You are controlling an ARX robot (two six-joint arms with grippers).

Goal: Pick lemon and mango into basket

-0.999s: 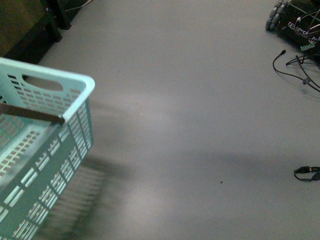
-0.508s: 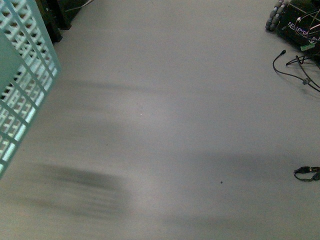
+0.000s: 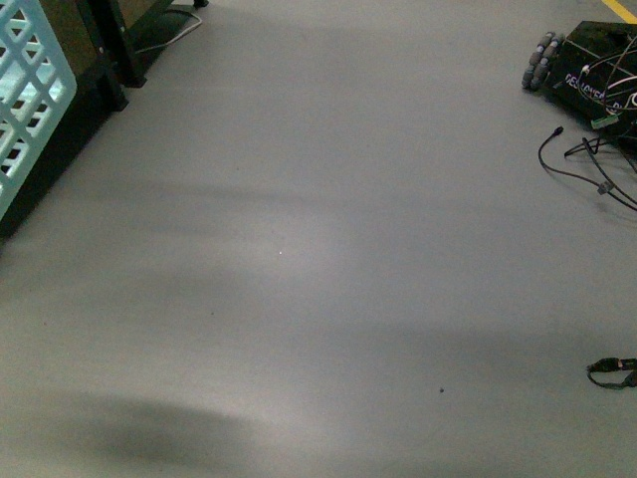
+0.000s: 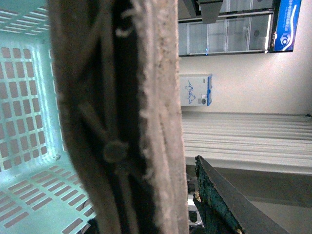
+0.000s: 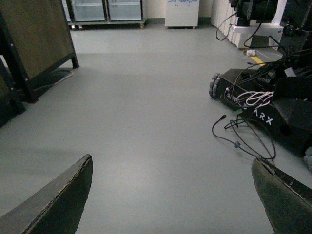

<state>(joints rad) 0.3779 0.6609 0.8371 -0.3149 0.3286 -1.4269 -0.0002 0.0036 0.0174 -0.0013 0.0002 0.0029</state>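
Grey, smooth floor (image 3: 318,279) fills most of the front view, bare across its middle. At the far left edge a corner of the light teal plastic basket with slotted grid walls (image 3: 25,100) shows, its wall leaning so the edge slants down toward the left; the rest is cut off by the frame. Just behind it stands a dark brown wooden panel on a black frame (image 3: 95,60), with a pale cable (image 3: 164,40) on the floor beside it.

From the left wrist, the basket's brown ribbed swing handle (image 4: 122,97) runs lengthwise straight across the lens, close and blurred, with the teal walls and floor beyond it on one side. One dark finger (image 4: 219,200) of the left gripper shows just beside the handle, a thin gap visible between them; the other finger is hidden behind the handle, so I cannot tell whether the grip is closed on it. A white chest freezer (image 4: 195,90) and a blue sign (image 4: 285,24) sit in the background.

The right gripper (image 5: 170,204) hangs over bare floor with its fingers (image 5: 48,204) spread wide and nothing between them, well apart from the basket. On the far right lies a black wheeled robot base (image 3: 587,60) with loose black cables (image 3: 577,159) trailing toward the middle, and nearer, at the right edge, a small black connector (image 3: 612,368).
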